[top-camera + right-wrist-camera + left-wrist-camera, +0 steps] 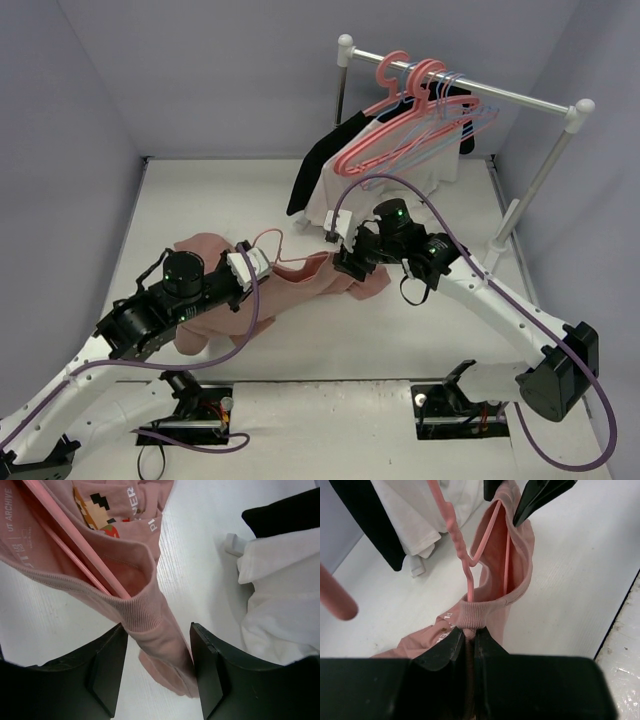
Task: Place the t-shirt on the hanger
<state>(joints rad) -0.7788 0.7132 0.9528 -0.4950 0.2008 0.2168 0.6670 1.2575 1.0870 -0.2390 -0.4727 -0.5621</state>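
Observation:
The salmon-pink t-shirt point(305, 280) lies stretched between my two grippers at the table's middle. My left gripper point(258, 268) is shut on its ribbed collar point(479, 614). The thin pale-pink hanger point(469, 567) sticks out of the neck opening, with its arms inside the shirt; its hook shows in the top view point(268, 238). My right gripper point(157, 665) is open, its fingers point(107, 665) on either side of the far end of the collar point(142, 612). The hanger's rod point(75, 540) runs inside the shirt there, beside a pixel print and lettering.
A white clothes rack point(500, 97) stands at the back right with coral-pink hangers point(400, 120) and lilac hangers. A black garment point(315, 165) and a white garment point(440, 165) hang from it, just behind the right gripper. Grey walls close the sides.

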